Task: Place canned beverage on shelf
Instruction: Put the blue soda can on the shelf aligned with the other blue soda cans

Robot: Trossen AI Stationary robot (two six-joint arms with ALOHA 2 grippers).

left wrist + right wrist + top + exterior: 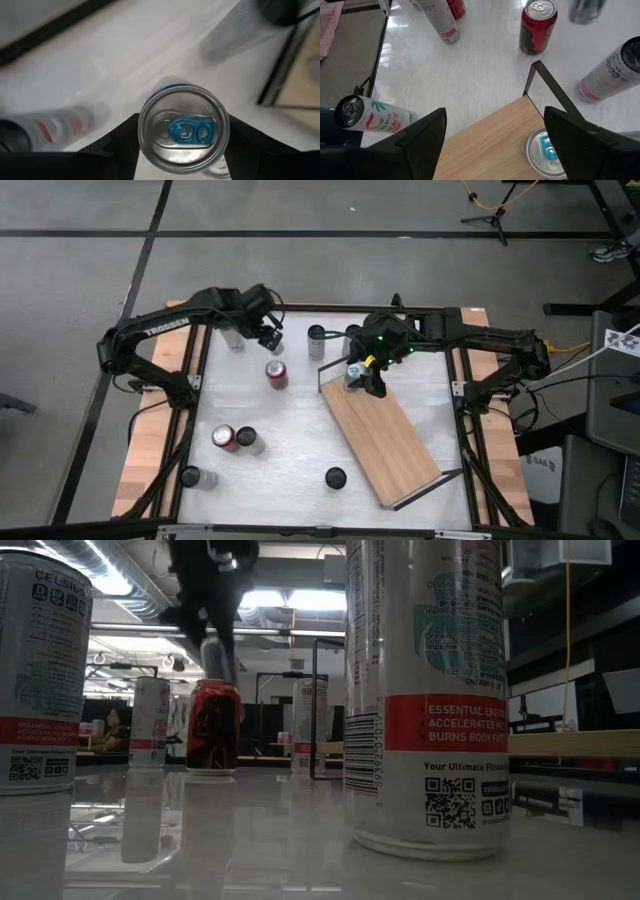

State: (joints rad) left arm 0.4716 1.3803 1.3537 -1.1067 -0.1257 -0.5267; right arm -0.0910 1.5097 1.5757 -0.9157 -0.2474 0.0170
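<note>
Left tool [268,332] grips can [182,130]; right tool [368,385] open over shelf [385,435].

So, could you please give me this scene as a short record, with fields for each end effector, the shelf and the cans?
left end effector: closed on a silver can, lifted off the table
right end effector: open, above one end of the shelf
shelf: light-wood board lying diagonally on the table
on shelf: one blue-tabbed can, near the black rail
loose cans: red can upright mid-table; several others standing around it
</note>
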